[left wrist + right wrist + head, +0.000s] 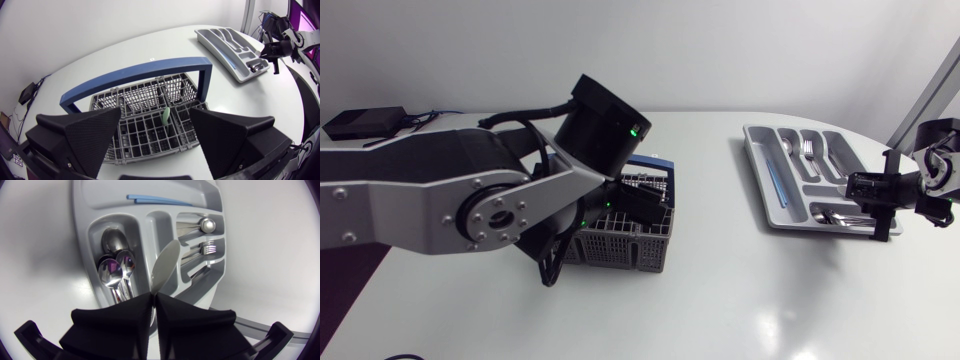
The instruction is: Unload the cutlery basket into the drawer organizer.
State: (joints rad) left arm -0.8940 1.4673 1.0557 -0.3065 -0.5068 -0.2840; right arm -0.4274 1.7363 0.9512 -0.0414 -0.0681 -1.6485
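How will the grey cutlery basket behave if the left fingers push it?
The basket is open plastic grid, so probably light. It sits low and wide on the smooth table, so it would likely slide rather than tip.

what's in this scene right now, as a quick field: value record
left claw: open, above the cutlery basket
basket contents: one green piece visible in a cell between the claw's fingers
right claw: shut on a silver utensil, over the drawer organizer
organizer contents: spoons, forks, a blue item in the long slot
unclear: what kind of utensil the right claw holds
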